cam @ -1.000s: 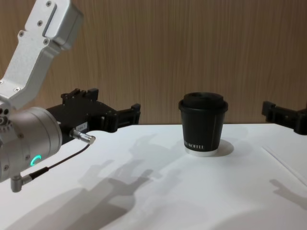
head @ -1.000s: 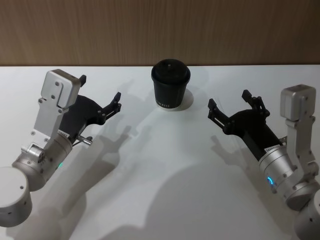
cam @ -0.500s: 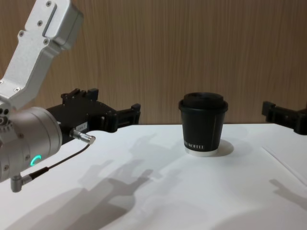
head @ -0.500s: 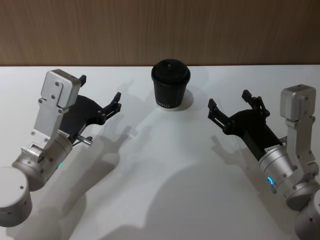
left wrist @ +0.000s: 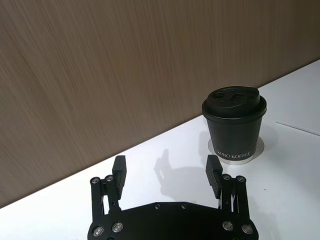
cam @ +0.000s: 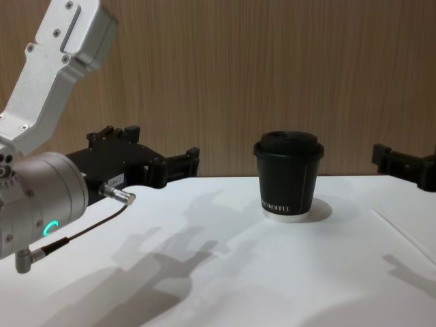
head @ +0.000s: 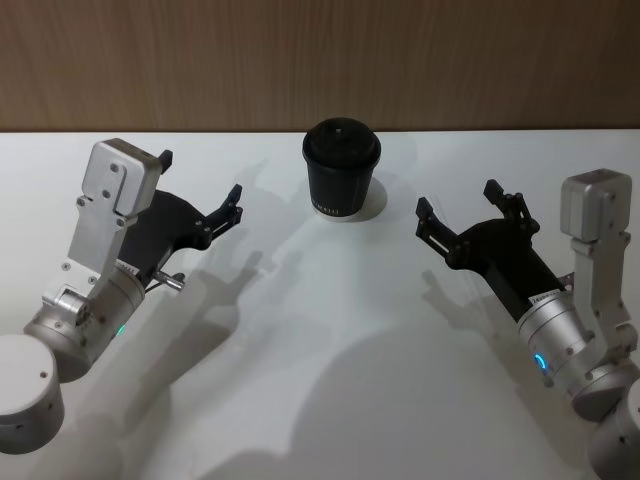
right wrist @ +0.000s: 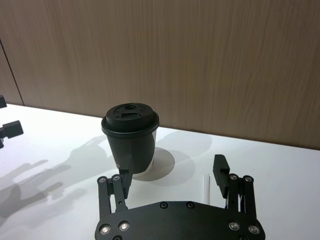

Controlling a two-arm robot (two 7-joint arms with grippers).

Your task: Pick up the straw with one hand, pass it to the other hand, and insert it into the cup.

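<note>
Your left pincer (head: 200, 175) and right pincer (head: 457, 197) are hovering released, flanking the cup (head: 341, 168) at 12 o'clock; the straw (right wrist: 205, 185) is barely showing against the white counter (head: 330, 330).

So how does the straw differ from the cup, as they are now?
The cup is black and wide; the straw is white and very thin. The cup stands upright, lid on; the straw lies flat on the table. The cup is between the open left claw and open right claw; the straw lies just ahead of the right claw. Both rest on the table, untouched by either claw.
</note>
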